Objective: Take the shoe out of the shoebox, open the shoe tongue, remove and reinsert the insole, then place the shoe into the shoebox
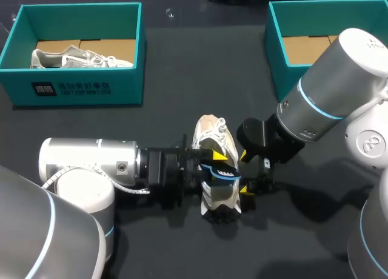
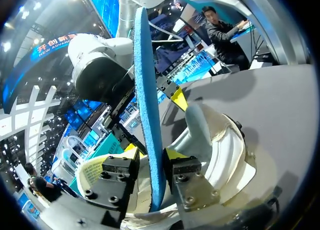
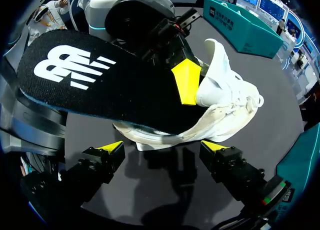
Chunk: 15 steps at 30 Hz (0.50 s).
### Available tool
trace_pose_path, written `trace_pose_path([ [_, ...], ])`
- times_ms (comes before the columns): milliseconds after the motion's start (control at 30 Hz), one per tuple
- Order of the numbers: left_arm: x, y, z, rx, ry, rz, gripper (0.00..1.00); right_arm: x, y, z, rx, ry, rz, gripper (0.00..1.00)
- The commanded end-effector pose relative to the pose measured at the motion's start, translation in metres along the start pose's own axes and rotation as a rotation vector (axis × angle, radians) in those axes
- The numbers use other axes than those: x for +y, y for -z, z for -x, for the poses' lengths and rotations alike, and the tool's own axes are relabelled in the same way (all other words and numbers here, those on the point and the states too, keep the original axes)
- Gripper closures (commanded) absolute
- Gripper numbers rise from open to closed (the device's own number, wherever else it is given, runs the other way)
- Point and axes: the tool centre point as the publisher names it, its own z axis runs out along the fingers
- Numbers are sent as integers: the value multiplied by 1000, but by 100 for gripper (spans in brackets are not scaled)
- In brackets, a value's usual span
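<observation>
Left gripper (image 2: 151,160) clamps the blue-backed black foam insole (image 2: 147,90) while right gripper (image 3: 162,149) stands apart, so the unheld white mesh shoe (image 1: 212,136) may skid at reinsertion.

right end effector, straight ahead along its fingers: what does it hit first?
Most likely the white shoe, lying directly ahead of the open right end effector. The black insole overhangs that line from above, so it could touch first; depth is unclear.

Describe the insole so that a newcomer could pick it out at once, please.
In the middle of the dark table lies a white shoe. Just over it the left gripper pinches the insole: a thin black sheet with a blue underside, unlike the white shoe.
</observation>
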Motion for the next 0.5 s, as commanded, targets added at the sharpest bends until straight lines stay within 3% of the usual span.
trace_pose_path([
  [33, -14, 1, 0, -4, 0, 9, 64, 0, 0, -1, -3, -1, 0, 0],
  [367, -40, 4, 0, 4, -15, 18, 68, 0, 0, -1, -3, -1, 0, 0],
  [467, -41, 5, -2, 15, -31, 27, 77, 0, 0, -1, -3, -1, 0, 0],
  [500, -41, 5, -3, 19, -38, 31, 87, 0, 0, -1, -3, -1, 0, 0],
])
